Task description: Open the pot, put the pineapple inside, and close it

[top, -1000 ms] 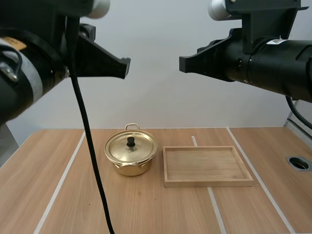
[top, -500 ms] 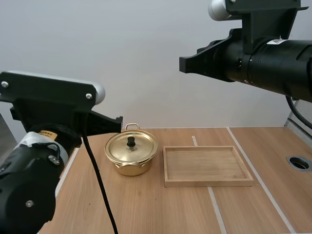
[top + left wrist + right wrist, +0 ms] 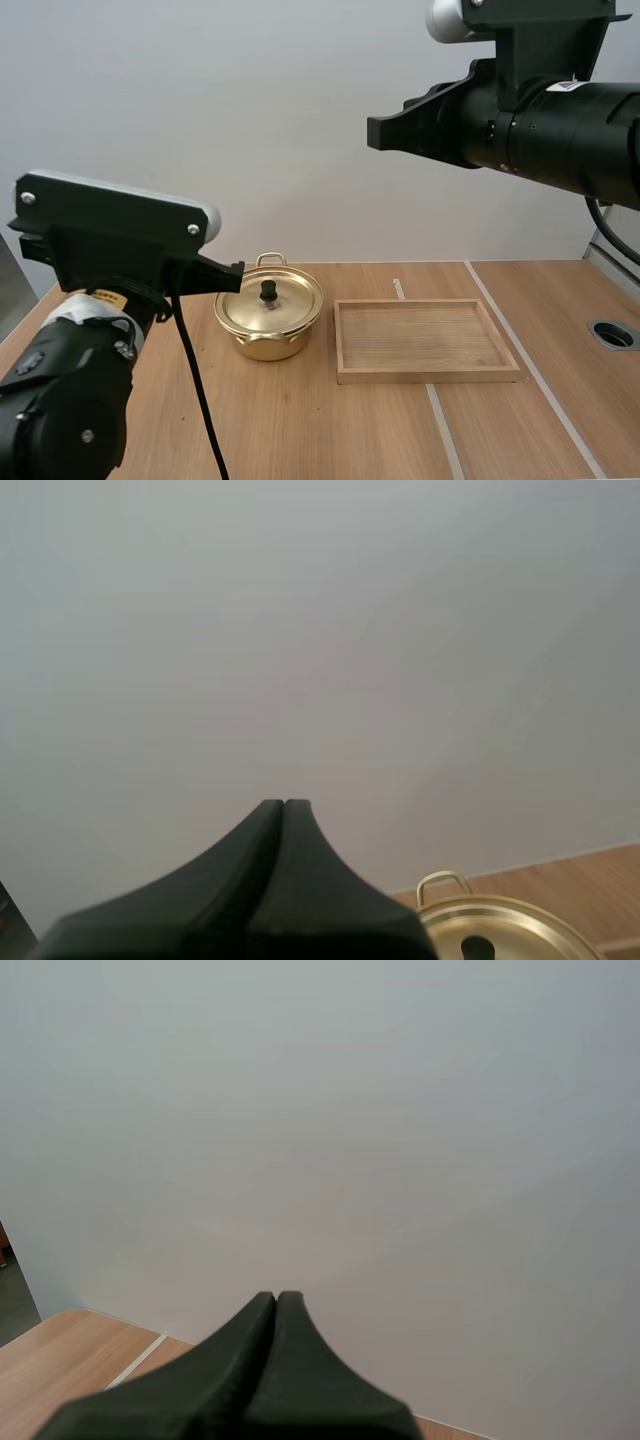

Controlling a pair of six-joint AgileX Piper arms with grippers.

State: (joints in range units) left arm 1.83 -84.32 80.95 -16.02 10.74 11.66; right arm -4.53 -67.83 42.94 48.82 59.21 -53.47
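Fingers of the left gripper (image 3: 284, 806): pressed together into one dark wedge, nothing between them. Fingers of the right gripper (image 3: 276, 1298): also flat against each other, nothing held.

Counter (image 3: 300, 430): light wood crossed by pale lines; it carries the pot and the tray.

Right arm (image 3: 540, 125): high above the counter, lying roughly level and pointing across toward the pot's side. The right gripper (image 3: 372, 130) hangs up and to the right of the pot, well apart from it and above the tray's near-pot end.

Left arm (image 3: 90, 330): lower than the right, on the pot's left, reaching forward with the wrist roughly level. In the high view the left gripper (image 3: 238, 268) has its tip overlapping the upper-left edge of the lid, but well above lid height. In the left wrist view the pot (image 3: 505, 930) lies beyond and to one side of the wedge, and one loop handle (image 3: 442, 883) stands clear of the fingers. Whether tip and lid touch: they do not.

Tray (image 3: 425, 375): shallow wooden rectangle just to the right of the pot, a narrow gap between them.

Pot (image 3: 268, 342): gold-coloured, upright on the counter, loop handles at back and front.

Lid (image 3: 285, 305): seated on the pot, level.

Knob (image 3: 268, 290): black, at the lid's centre, apart from both sets of fingers.
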